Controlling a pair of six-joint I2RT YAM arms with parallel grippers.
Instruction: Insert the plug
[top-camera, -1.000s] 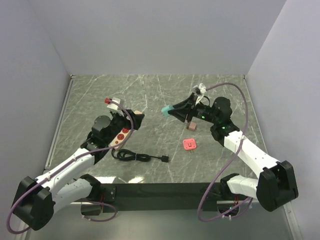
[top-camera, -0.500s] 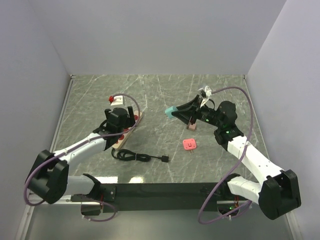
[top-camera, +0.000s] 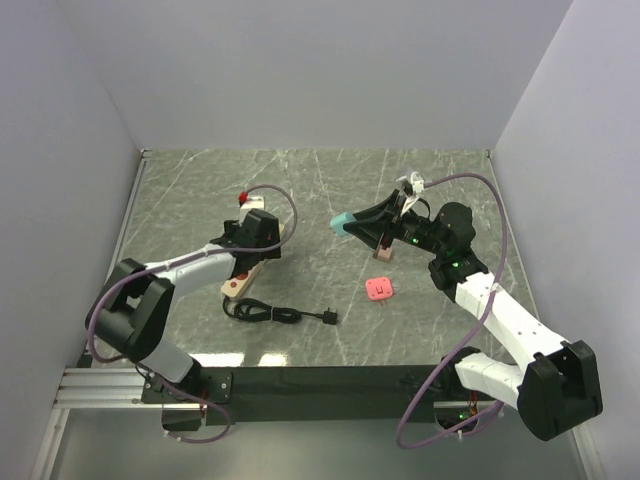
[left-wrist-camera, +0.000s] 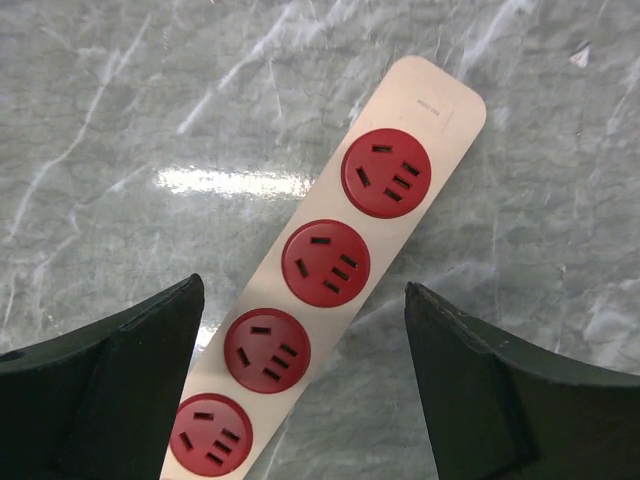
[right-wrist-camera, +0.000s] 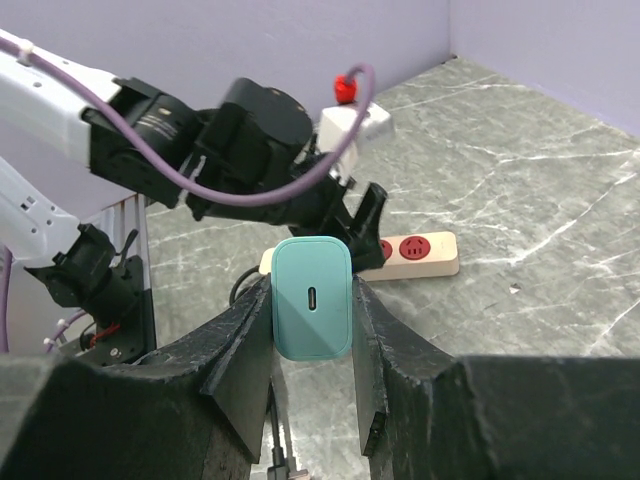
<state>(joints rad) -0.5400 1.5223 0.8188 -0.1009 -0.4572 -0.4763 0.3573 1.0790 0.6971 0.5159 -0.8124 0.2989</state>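
A teal plug (right-wrist-camera: 311, 298) with a small slot on its face sits between the fingers of my right gripper (right-wrist-camera: 311, 305), which is shut on it. In the top view the teal plug (top-camera: 341, 222) hangs above the table's middle in the right gripper (top-camera: 350, 224). A beige power strip (left-wrist-camera: 330, 260) with red round sockets lies diagonally on the marble. My left gripper (left-wrist-camera: 302, 288) hovers over it, open, its fingers (left-wrist-camera: 110, 390) on either side and apart from it. From above, the left gripper (top-camera: 268, 238) is at the far end of the power strip (top-camera: 238, 282).
A pink adapter (top-camera: 380, 289) and a brownish one (top-camera: 381, 254) lie under the right arm. A black coiled cable (top-camera: 278, 314) lies near the front edge. Grey walls close in the table on three sides.
The left arm has swung low, bringing its gripper over the strip's far end, with the jaws a little wider. The right gripper with the teal plug has shifted slightly right.
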